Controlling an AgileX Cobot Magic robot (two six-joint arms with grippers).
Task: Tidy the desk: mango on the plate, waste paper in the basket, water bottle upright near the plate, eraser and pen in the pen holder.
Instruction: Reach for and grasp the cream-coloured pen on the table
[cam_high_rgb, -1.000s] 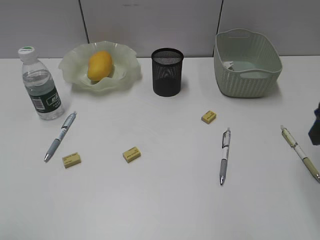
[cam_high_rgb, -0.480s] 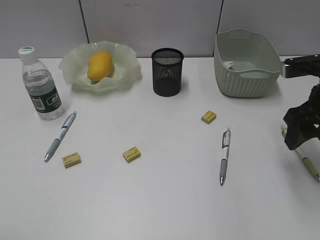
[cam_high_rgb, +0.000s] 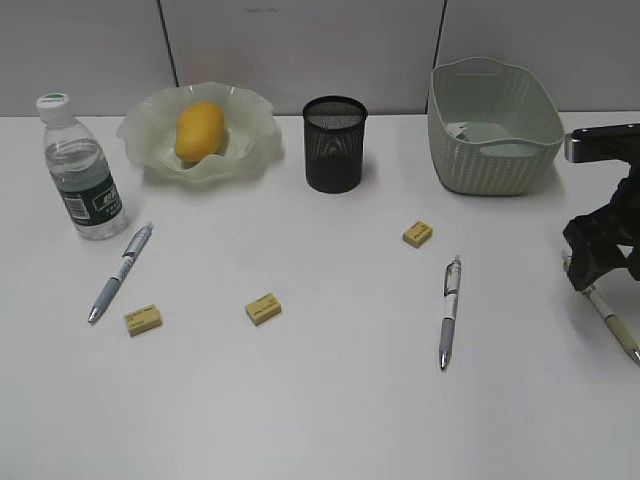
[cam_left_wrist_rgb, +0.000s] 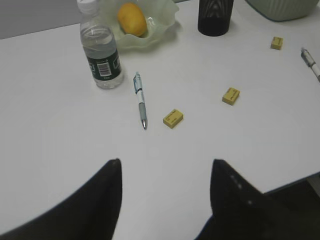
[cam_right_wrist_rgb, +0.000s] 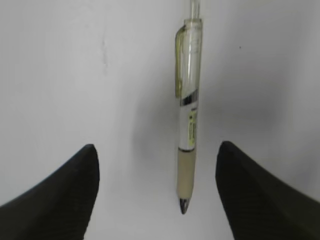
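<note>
Lowering: bring your right gripper (cam_right_wrist_rgb: 156, 192) straight down.
Claw: wide apart, holding nothing (pen lies centred between the jaws).
Pen (cam_right_wrist_rgb: 188, 115): flat on desk (cam_high_rgb: 330, 400), right edge.
Grip: close on the barrel.

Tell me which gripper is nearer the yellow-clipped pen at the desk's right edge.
Right. The right gripper hangs open directly over the yellow-clipped pen, one finger on either side. The left gripper hangs open over bare desk far across the table, near the blue pen.
</note>
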